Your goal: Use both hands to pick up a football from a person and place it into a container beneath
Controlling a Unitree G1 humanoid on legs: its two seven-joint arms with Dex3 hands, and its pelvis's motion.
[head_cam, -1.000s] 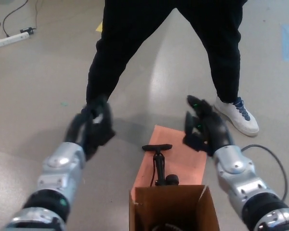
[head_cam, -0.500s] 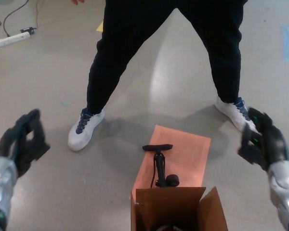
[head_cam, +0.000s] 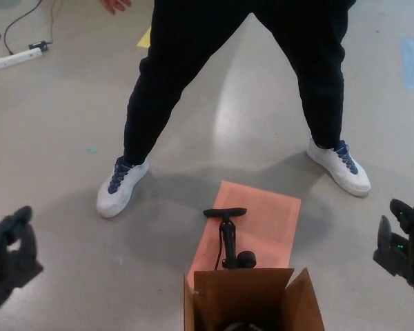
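The left hand [head_cam: 10,252] sits low at the near left edge, fingers apart and holding nothing. At near centre the cardboard box [head_cam: 252,300] stands open in front of a pump [head_cam: 228,238], with the person [head_cam: 241,62] astride beyond; no football shows, though something dark lies in the box. The right hand [head_cam: 400,241], near right, is equally spread and empty, which fits either awaiting the handover or having just released.

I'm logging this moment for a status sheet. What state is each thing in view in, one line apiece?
Left hand: open, empty, at the picture's left edge.
Right hand: open, empty, at the right edge.
Cardboard box: flaps open, upright; contents too dark to tell.
Air pump: standing upright on the orange sheet.
Person: standing, legs spread.
Power strip: lying on the floor.
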